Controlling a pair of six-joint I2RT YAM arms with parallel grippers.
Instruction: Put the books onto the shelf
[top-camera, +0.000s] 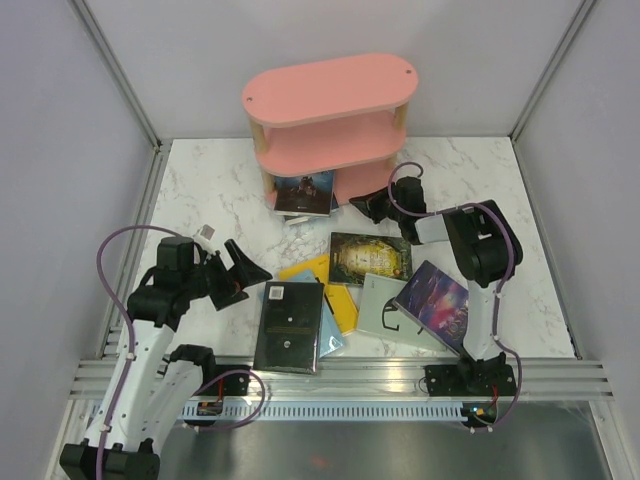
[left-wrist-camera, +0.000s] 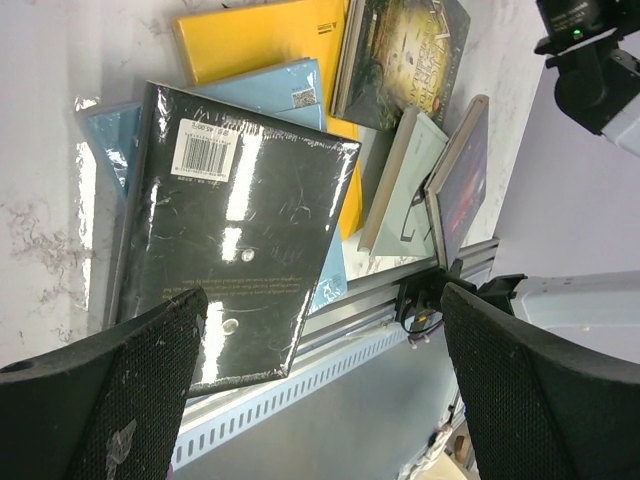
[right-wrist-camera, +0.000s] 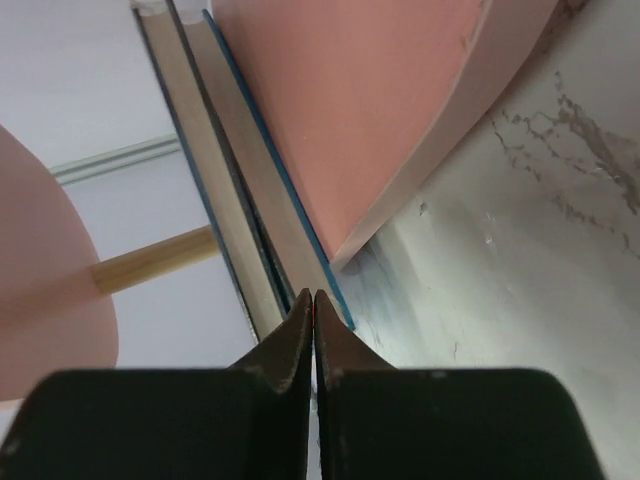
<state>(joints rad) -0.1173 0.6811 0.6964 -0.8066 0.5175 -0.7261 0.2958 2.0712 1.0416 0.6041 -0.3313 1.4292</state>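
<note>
1. Claws first: right gripper (right-wrist-camera: 314, 300) is pinched together and empty, its tip by two books (right-wrist-camera: 225, 190) in the pink shelf (top-camera: 330, 95).
2. Left gripper (left-wrist-camera: 320, 300) is wide apart over the black book (left-wrist-camera: 240, 220).
3. Other books (top-camera: 370, 258) lie loose on the table (top-camera: 200, 190).

The shelf (top-camera: 330, 95) is displaying pink boards, the desk (top-camera: 200, 190) is displaying grey-veined white marble, and the covers are displaying as follows: black book (top-camera: 290, 325), yellow book (top-camera: 343, 305), purple galaxy book (top-camera: 437, 300), green-gold book (top-camera: 370, 258).

light: bright, even | glare: white streaks on black book (left-wrist-camera: 240, 230) wrap | shadows: soft, faint
</note>
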